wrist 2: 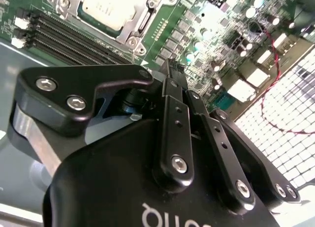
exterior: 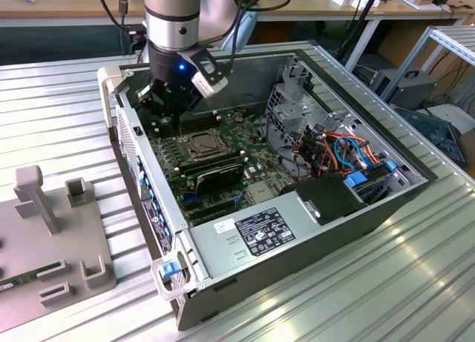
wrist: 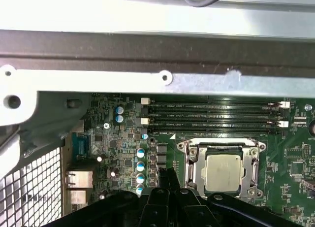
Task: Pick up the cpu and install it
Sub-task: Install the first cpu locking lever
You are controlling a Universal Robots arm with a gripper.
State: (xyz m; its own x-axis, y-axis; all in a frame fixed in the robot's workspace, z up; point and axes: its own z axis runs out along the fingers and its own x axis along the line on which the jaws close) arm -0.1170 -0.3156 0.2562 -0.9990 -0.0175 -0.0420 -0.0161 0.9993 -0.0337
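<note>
Clearly, your cpu (wrist: pixel 224 172) sat inside the socket (wrist: pixel 193 160), silvery top up, near the motherboard (wrist: pixel 110 138) edge lined with memory slots (wrist: pixel 211 116). Your hand (wrist: pixel 166 172) hung just beside the socket, on the side toward the board's port edge, fingers pressed together and gripping nothing. The open computer case (exterior: pixel 297 262) lay on the ribbed surface (exterior: pixel 386 297).

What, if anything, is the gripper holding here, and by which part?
Nothing is held: the gripper is shut with nothing in it, and the cpu lies in its socket, apart from the gripper.
</note>
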